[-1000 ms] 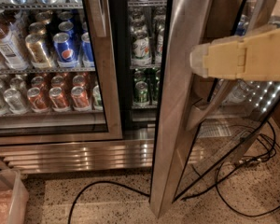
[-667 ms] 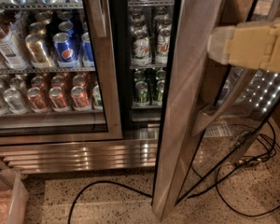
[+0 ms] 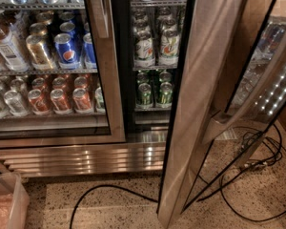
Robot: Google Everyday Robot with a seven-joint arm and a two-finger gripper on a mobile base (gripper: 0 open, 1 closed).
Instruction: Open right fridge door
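The right door (image 3: 207, 70) stood swung well out from the fridge (image 3: 86, 159), exposing the cans (image 3: 152, 92) on that side of the fridge. Opening appeared only partly done, with more swing left. The gripper was out of view, so its state could not be told.

The one mark I can make out is the round red, white and blue Pepsi emblem on a blue can (image 3: 68, 51), on the middle shelf behind the left door (image 3: 109, 89); the white cans (image 3: 169, 46) in the open side carry a green-and-red design I cannot read; the bottle (image 3: 5, 46) at far left has a white label, its print too small to tell; my hand is out of view.
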